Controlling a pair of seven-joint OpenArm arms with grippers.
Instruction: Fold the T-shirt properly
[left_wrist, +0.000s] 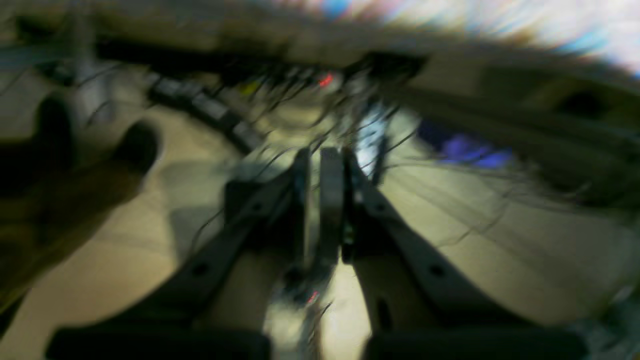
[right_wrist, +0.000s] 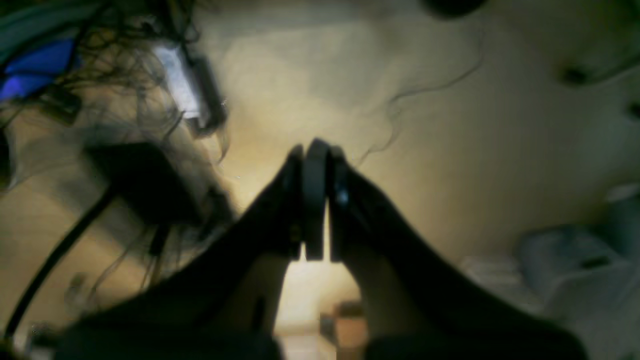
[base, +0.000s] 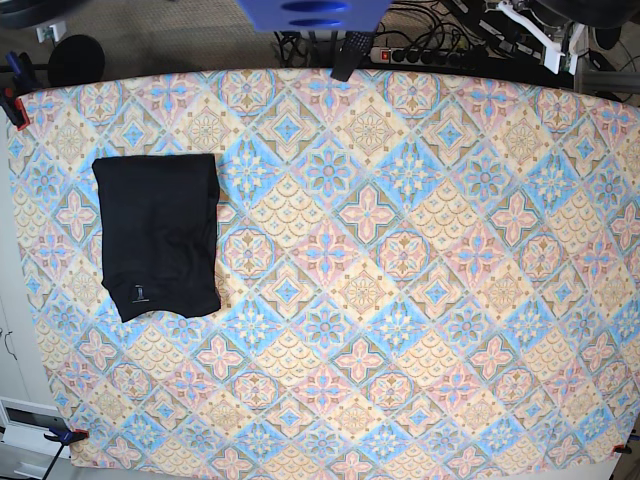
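Black cloth of the T-shirt (base: 158, 235) is being displayed folded on the patterned tablecloth (base: 400, 300), near its left edge; the left gripper (left_wrist: 322, 165) and right gripper (right_wrist: 315, 155) are being held closed, empty

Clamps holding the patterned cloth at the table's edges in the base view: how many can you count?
3. One red clamp at the upper left edge, one blue clamp at the lower left corner, one small clamp at the lower right corner. Others may be hidden.

A table in a patterned cloth (base: 400, 300) carries the folded black T-shirt (base: 158, 235) near its left edge.
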